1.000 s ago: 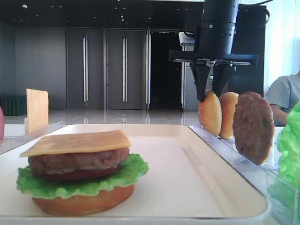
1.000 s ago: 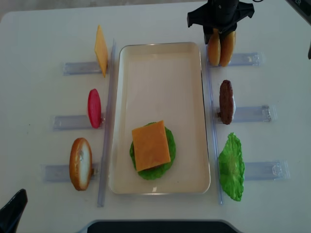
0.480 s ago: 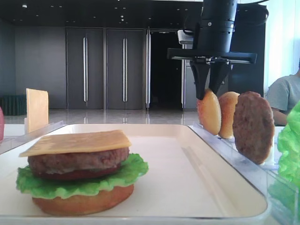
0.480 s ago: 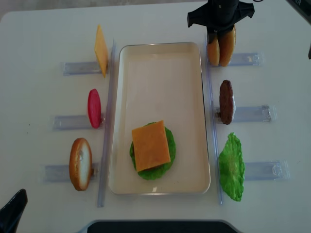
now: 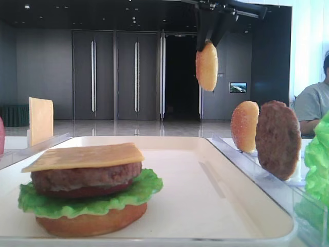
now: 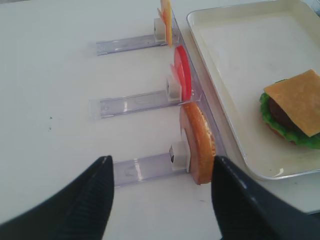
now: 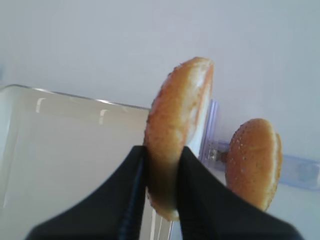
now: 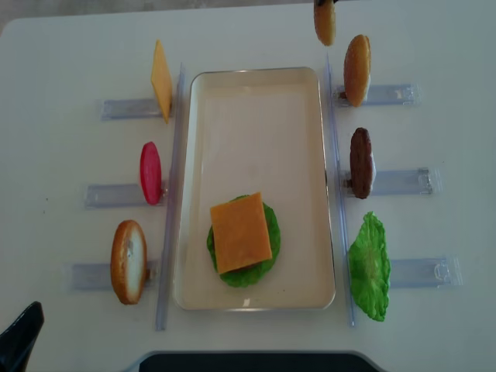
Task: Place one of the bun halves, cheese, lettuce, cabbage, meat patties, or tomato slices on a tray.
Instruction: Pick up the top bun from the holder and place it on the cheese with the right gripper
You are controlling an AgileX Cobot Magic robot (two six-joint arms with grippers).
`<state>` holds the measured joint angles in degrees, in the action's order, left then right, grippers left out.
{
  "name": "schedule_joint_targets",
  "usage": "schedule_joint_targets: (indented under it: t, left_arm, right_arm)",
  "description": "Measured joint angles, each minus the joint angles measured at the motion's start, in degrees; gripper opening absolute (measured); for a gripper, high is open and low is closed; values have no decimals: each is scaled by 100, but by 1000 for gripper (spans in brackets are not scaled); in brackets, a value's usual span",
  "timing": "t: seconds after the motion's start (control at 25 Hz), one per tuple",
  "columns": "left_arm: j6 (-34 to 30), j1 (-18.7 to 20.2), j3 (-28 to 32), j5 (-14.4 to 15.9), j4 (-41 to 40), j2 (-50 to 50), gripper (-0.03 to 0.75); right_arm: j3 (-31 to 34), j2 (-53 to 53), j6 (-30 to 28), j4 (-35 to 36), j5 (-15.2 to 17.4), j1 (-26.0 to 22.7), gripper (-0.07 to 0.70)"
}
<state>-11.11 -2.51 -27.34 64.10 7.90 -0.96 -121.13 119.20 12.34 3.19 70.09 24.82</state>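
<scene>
Golden-tan domed sesame bun half (image 5: 207, 66) hangs on edge, long axis vertical, pinched in right claw (image 7: 162, 155), lifted clear of clear plastic rack (image 8: 384, 94). Cream-white rectangular tray (image 8: 256, 116) lies below, just left; stacked burger topped with yellow-orange square cheese slice (image 8: 241, 232) sits at near end. Left claw (image 6: 160, 190) spread wide, empty, over white surface (image 8: 62, 155).

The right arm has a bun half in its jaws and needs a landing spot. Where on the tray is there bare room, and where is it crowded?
The tray is bare across its far half, from the far rim to the stacked burger. The near end is crowded: the burger fills about half of the width, leaving clear room beside both long rims, wider on the right. The bun half hangs beyond the tray's far right corner.
</scene>
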Motion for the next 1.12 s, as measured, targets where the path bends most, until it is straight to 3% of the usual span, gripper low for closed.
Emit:
schedule_joint_targets:
  t: [0.52,1.12]
  left_arm:
    - [0,0,0,0,0,0,472]
    - [0,0,0,-4,0,0,472]
  right_arm:
    - [212,-581,-94,-12,23,0,159]
    - [2916,-2739,110,148,22,-10,157]
